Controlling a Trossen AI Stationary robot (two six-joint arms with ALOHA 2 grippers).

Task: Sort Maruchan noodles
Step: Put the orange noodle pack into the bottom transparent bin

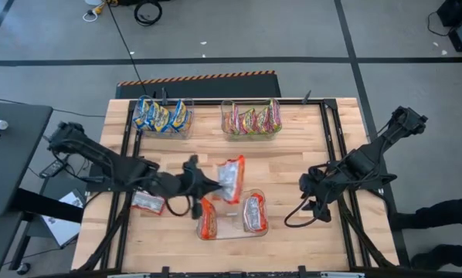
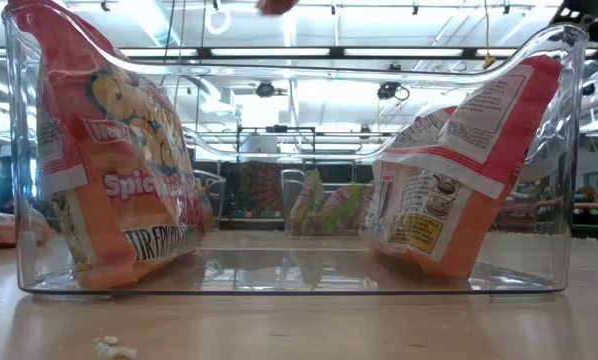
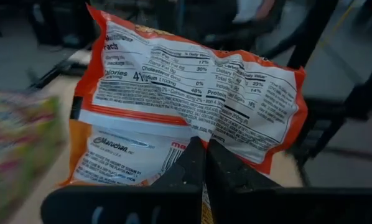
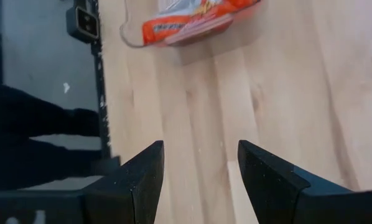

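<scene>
Noodles in an orange-and-white packet [image 1: 232,178] hang pinched in the left gripper [image 1: 215,184], lifted above the middle of the wooden table [image 1: 293,154]; the left wrist view shows the gripper's two dark fingers [image 3: 192,165] pressed together on the packet's lower edge, with the nutrition panel and the Maruchan name facing the camera. Just below it in the high view sits a clear near bin [image 1: 235,228] that holds two more orange packets, one leaning at its left end [image 1: 208,218] and one at its right end [image 1: 253,212]; the low view looks through this bin's walls and shows both packets tilted against opposite ends with a bare gap between them. Another orange-and-silver packet [image 1: 147,202] lies flat on the table to the left of the bin, under the left arm. At the far edge of the table stand two more clear bins, one with blue-yellow packets [image 1: 162,116] standing on edge and one with green/pink-yellow packets [image 1: 252,120] likewise. The right gripper [image 1: 307,193] waits over bare wood at the right side of the table, well apart from the near bin, its fingers partly open with nothing between them.
</scene>
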